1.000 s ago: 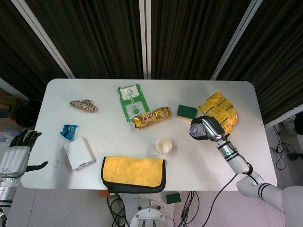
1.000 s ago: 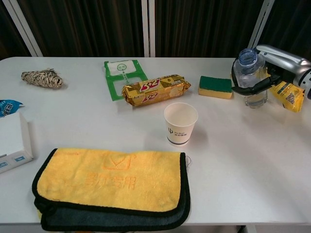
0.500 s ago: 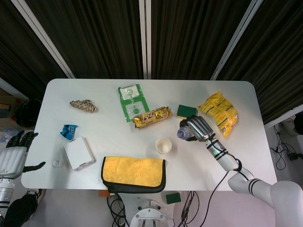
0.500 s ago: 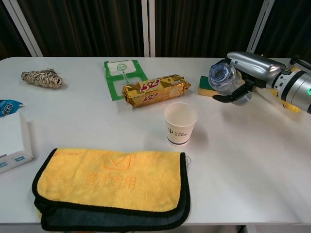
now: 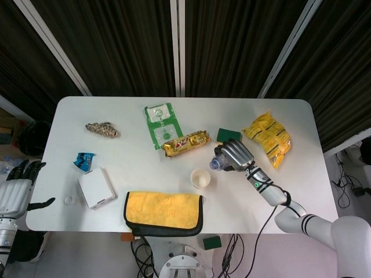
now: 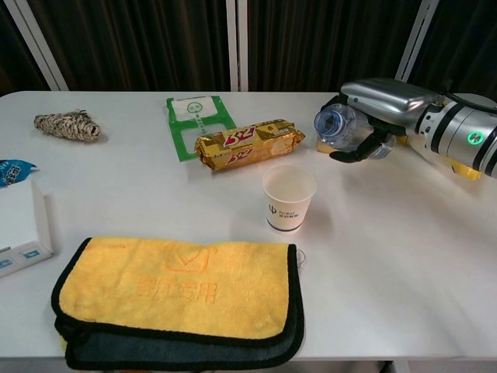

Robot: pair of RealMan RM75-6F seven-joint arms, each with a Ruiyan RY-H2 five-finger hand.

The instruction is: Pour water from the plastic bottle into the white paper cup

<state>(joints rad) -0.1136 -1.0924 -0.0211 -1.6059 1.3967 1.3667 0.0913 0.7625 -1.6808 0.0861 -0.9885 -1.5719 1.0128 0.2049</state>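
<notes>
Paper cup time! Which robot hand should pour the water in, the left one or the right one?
The right robot hand. It already holds the plastic bottle, tipped with its mouth near the white paper cup. The left robot hand hangs off the table's left edge, holding nothing.

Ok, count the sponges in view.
2. One green sponge lies on the table behind the right hand, partly hidden. Another sponge lies on the floor below the table's front edge.
</notes>
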